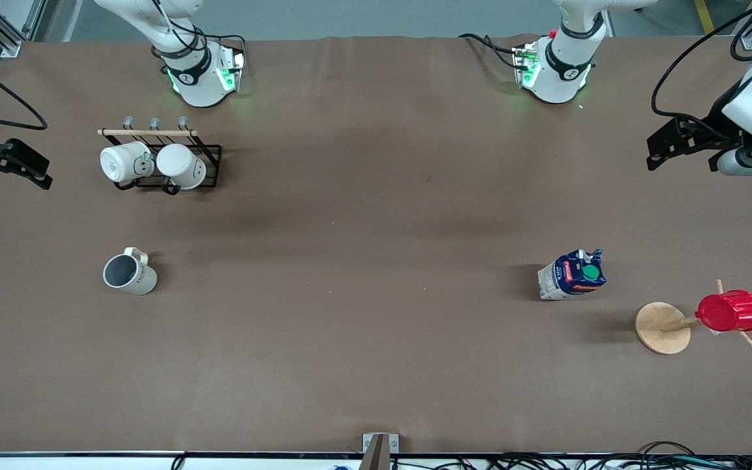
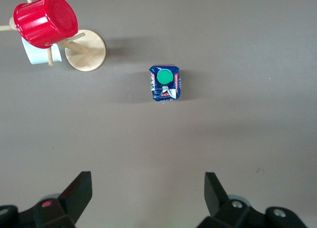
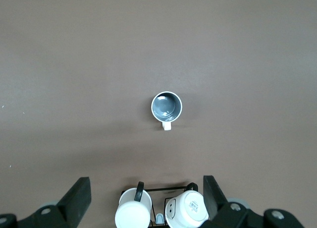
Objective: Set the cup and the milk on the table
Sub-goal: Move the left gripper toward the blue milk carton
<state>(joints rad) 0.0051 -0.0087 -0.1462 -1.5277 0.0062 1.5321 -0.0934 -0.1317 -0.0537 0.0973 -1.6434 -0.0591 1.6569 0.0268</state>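
The cup [image 1: 130,273], cream-white with a grey inside and dark lettering, stands upright on the brown table [image 1: 376,196] toward the right arm's end; it also shows in the right wrist view [image 3: 166,106]. The milk [image 1: 572,274], with a blue top and green cap, stands on the table toward the left arm's end and shows in the left wrist view [image 2: 165,83]. My left gripper [image 1: 660,153] is open and empty, high over the table's edge at its own end [image 2: 147,188]. My right gripper [image 1: 30,171] is open and empty, high over its own end [image 3: 147,193].
A black wire rack [image 1: 209,151] with two white, black-handled mugs [image 1: 154,163] stands farther from the front camera than the cup. A red ribbed cup [image 1: 730,311] hangs on a wooden peg stand with a round disc base [image 1: 662,328] beside the milk.
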